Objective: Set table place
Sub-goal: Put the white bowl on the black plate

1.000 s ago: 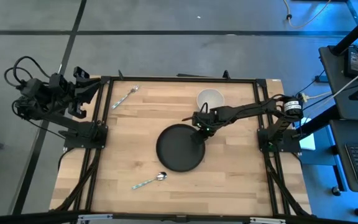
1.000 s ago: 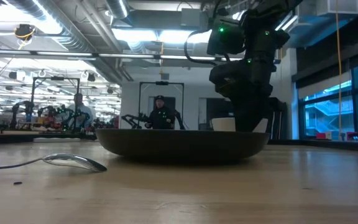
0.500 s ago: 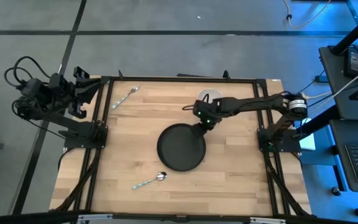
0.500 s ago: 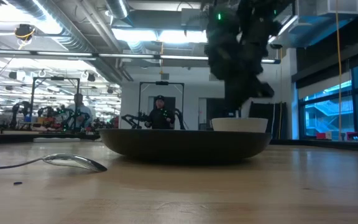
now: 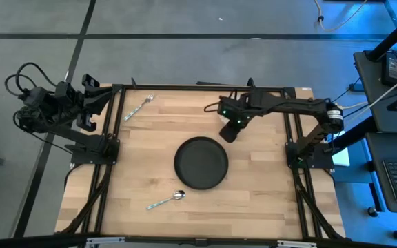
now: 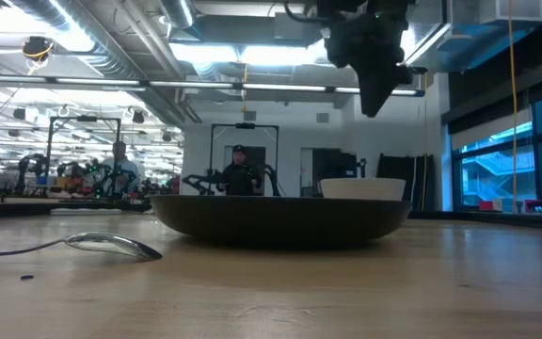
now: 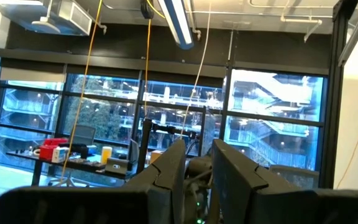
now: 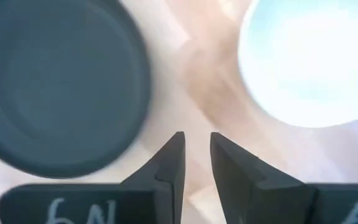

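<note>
A black plate [image 5: 200, 163] lies flat near the middle of the pale wood table [image 5: 267, 200]. A white bowl [image 8: 303, 62] stands behind it toward the far right [image 6: 363, 188]; my right arm hides it in the high view. My right gripper [image 5: 228, 133] hangs high in the air [image 6: 375, 105], pointing down, over the gap between plate [image 8: 55, 81] and bowl. Its fingers [image 8: 196, 149] are close together and hold nothing. My left gripper [image 5: 92, 103] waits folded off the table's far left corner, its fingers close together [image 7: 196, 162].
A spoon [image 5: 165, 201] lies on the table near the front, left of the plate, and also shows in the low view [image 6: 111, 245]. A fork [image 5: 138, 108] lies at the far left. People stand in the room beyond the table [image 6: 242, 174].
My right gripper has risen from the plate's far right rim and gone toward the table's far edge, ending high over the bowl's near side. The plate and bowl have stayed where they were.
</note>
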{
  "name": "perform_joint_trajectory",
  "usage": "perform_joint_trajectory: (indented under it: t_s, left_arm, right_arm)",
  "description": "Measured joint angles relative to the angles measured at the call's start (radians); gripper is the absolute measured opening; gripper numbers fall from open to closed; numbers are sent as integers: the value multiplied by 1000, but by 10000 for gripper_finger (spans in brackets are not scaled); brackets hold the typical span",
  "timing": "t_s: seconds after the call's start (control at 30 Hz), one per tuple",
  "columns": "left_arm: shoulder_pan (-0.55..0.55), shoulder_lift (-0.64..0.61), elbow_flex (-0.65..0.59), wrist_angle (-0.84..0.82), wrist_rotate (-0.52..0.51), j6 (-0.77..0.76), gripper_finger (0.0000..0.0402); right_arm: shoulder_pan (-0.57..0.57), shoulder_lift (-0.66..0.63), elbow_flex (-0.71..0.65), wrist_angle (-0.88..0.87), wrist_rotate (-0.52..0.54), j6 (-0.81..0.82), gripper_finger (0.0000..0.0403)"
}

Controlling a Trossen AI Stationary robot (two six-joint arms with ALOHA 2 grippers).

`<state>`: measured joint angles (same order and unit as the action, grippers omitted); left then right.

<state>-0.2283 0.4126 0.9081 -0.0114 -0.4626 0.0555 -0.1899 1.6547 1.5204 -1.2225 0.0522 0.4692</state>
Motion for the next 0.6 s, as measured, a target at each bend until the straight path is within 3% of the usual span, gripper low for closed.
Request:
perform_joint_trajectory:
  t_s: [0.27, 0.6]
  left_arm:
    - [0, 0, 0, 0, 0, 0, 73]
    - [0, 0, 0, 1, 0, -1, 73]
  right_arm:
    - [-81, 0, -10, 12, -16, -239, 78]
    - [-199, 12, -113, 192, -212, -291, 78]
